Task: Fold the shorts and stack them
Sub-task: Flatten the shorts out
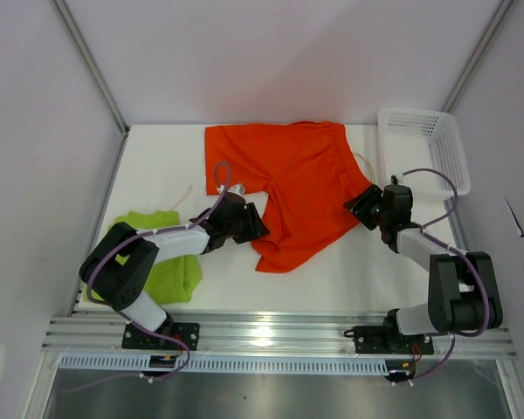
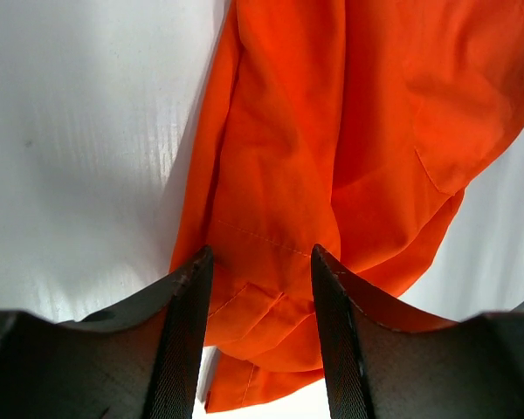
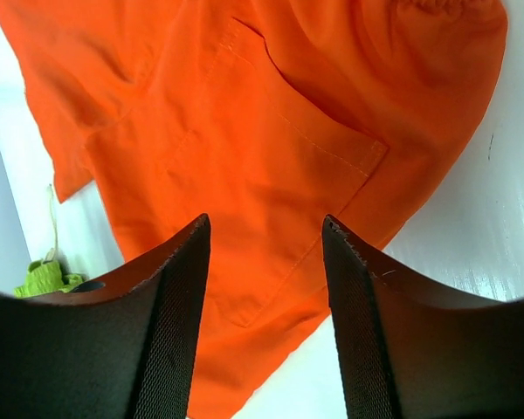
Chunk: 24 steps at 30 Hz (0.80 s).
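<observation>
The orange-red shorts (image 1: 288, 188) lie spread in the middle of the table, crumpled towards the near hem. My left gripper (image 1: 255, 223) hovers at their left leg edge. In the left wrist view its jaws (image 2: 262, 253) stand apart over a folded hem of the orange shorts (image 2: 332, 131). My right gripper (image 1: 360, 208) is at the shorts' right edge. Its jaws (image 3: 266, 220) stand apart above the pocket area of the orange shorts (image 3: 244, 113). The lime green shorts (image 1: 170, 262) lie bunched at the near left, partly under the left arm, and also show as the green shorts (image 3: 44, 278).
A white mesh basket (image 1: 428, 148) stands at the back right corner. White walls close in the table on three sides. A metal rail (image 1: 279, 332) carrying both arm bases runs along the near edge.
</observation>
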Each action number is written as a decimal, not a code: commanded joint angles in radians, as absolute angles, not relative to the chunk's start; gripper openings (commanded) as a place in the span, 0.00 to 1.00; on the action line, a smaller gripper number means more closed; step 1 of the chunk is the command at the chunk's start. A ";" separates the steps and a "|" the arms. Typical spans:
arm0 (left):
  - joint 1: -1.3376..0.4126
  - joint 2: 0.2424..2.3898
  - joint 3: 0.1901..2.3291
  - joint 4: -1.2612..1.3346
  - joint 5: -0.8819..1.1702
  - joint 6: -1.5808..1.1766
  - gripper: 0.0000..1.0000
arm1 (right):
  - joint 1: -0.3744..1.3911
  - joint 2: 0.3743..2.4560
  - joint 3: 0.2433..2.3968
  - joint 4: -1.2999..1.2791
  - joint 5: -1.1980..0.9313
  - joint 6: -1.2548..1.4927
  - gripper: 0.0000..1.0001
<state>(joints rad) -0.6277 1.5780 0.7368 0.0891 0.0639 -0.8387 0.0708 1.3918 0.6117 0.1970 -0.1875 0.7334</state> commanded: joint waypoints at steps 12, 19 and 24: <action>-0.630 1.605 0.805 0.071 0.055 -0.833 0.65 | 0.112 1.535 0.621 0.337 -0.184 0.741 0.54; -0.630 1.614 0.808 0.064 0.060 -0.815 0.44 | 0.120 1.545 0.632 0.331 -0.184 0.735 0.53; -0.630 1.623 0.795 0.087 0.080 -0.824 0.22 | 0.120 1.552 0.638 0.327 -0.183 0.732 0.53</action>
<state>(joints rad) -0.6281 1.6123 0.7765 0.0582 0.0647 -0.8280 0.1150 1.5417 0.6064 0.2901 -0.1921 0.7437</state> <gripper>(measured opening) 0.242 0.531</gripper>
